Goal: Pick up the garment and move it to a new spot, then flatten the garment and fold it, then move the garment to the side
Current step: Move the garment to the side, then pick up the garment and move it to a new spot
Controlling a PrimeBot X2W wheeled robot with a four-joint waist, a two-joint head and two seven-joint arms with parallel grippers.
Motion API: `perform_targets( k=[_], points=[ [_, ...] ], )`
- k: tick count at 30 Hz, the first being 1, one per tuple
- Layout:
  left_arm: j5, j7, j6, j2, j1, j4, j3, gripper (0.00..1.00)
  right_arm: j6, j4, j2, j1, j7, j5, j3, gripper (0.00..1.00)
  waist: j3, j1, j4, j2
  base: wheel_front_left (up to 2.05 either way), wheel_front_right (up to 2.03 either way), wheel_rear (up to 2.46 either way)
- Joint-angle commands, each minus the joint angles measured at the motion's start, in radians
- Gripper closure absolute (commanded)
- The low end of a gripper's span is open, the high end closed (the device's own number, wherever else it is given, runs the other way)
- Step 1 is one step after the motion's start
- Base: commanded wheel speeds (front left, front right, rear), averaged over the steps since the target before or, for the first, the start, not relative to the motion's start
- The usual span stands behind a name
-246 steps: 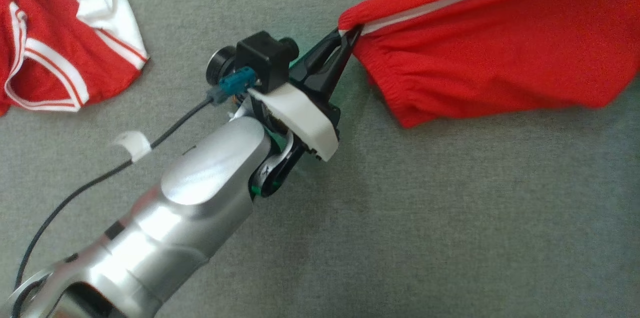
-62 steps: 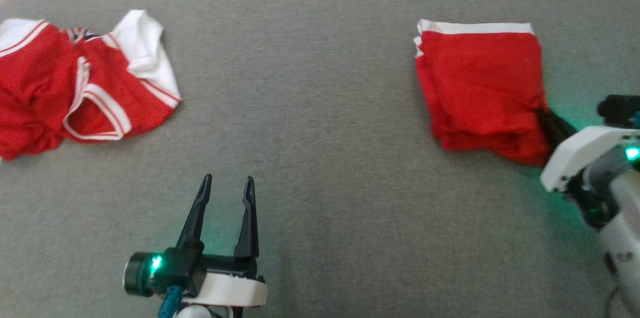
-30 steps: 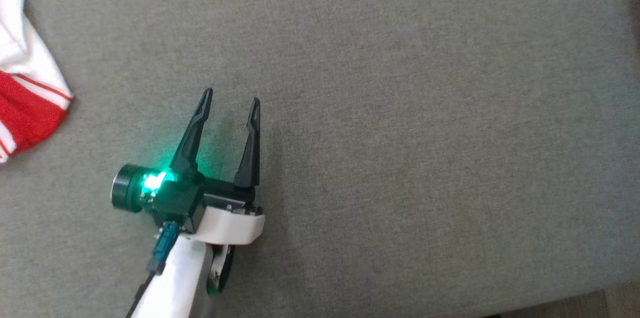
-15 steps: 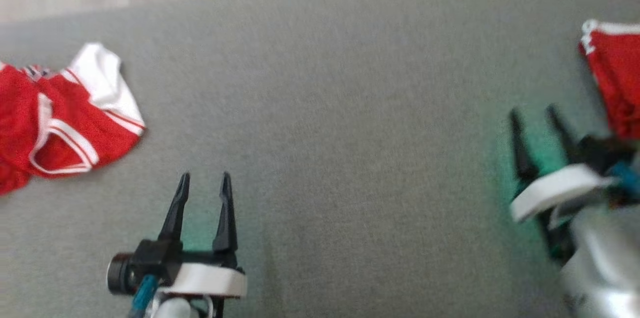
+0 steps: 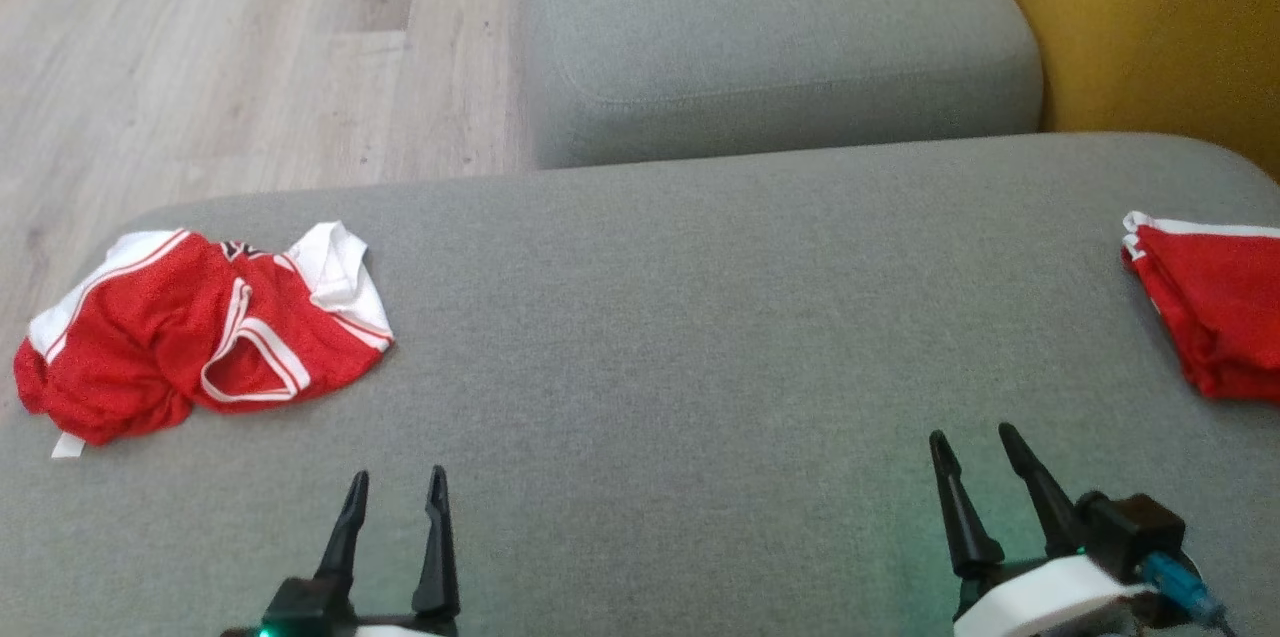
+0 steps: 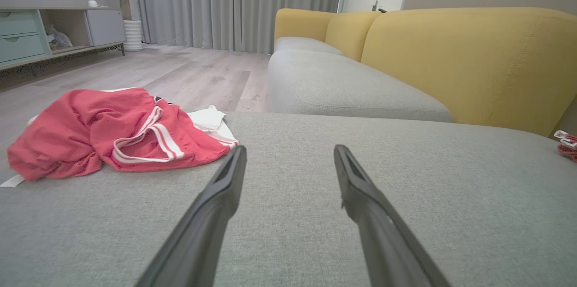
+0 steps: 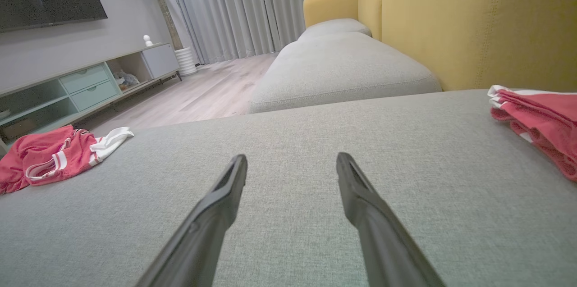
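The folded red garment [image 5: 1215, 317] with a white band lies at the right edge of the grey sofa seat [image 5: 700, 317]; it is also in the right wrist view [image 7: 541, 120] and as a sliver in the left wrist view [image 6: 569, 145]. My right gripper [image 5: 970, 432] stands open and empty at the lower right, well short of it and to its left [image 7: 291, 155]. At the lower left my left gripper [image 5: 397, 473] is open and empty too [image 6: 289, 147], its fingers low over bare cushion.
A crumpled red and white jersey [image 5: 190, 327] lies at the seat's left end [image 6: 90, 129]. Beyond are a second grey cushion [image 5: 770, 27], the yellow backrest [image 5: 1150, 17], wooden floor [image 5: 200, 47] and a TV console [image 7: 85, 84].
The head camera has swung and tilted up. My right gripper has let go of the folded garment and drawn back left of it. The left gripper has opened.
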Motion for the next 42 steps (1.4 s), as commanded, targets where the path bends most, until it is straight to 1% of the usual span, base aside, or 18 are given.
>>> perform_targets(
  k=[1, 9, 22, 28, 33, 34, 42],
  points=[
    [0.005, -0.005, -0.001, -0.002, -0.033, -0.026, 0.042, 0.0, -0.001, -0.036, -0.002, -0.026, -0.014, -0.009, 0.016, 0.0, -0.016, 0.0005, 0.013, -0.0001, 0.0, 0.0, 0.0],
    [0.022, -0.005, 0.012, -0.002, -0.013, -0.034, 0.057, 0.0, -0.001, -0.071, 0.016, 0.005, -0.014, -0.045, 0.003, 0.0, -0.031, 0.0005, 0.023, -0.0001, 0.0, 0.0, 0.0],
    [0.048, -0.005, 0.008, -0.002, -0.012, -0.045, 0.063, 0.0, -0.001, -0.083, 0.034, 0.005, -0.014, -0.063, -0.048, 0.0, -0.02, 0.0005, 0.023, -0.0001, 0.0, 0.0, 0.0],
    [0.055, -0.005, 0.014, -0.002, -0.022, -0.053, 0.069, 0.0, -0.001, -0.086, 0.039, 0.004, -0.014, -0.074, -0.078, 0.0, -0.004, 0.0005, 0.045, -0.0001, 0.0, 0.0, 0.0],
    [0.059, -0.005, 0.016, -0.002, -0.034, -0.059, 0.074, 0.0, -0.001, -0.088, 0.042, -0.002, -0.014, -0.084, -0.077, 0.0, 0.023, 0.0005, 0.105, -0.0001, 0.0, 0.0, 0.0],
    [0.059, -0.005, 0.016, -0.002, -0.034, -0.059, 0.074, 0.0, -0.001, -0.088, 0.042, -0.002, -0.014, -0.084, -0.077, 0.0, 0.023, 0.0005, 0.105, -0.0001, 0.0, 0.0, 0.0],
    [0.059, -0.005, 0.018, -0.002, -0.032, -0.06, 0.112, 0.0, -0.001, -0.087, 0.053, -0.033, -0.014, -0.086, -0.048, 0.0, 0.048, 0.0005, 0.267, -0.0001, 0.0, 0.0, 0.0]
  ],
)
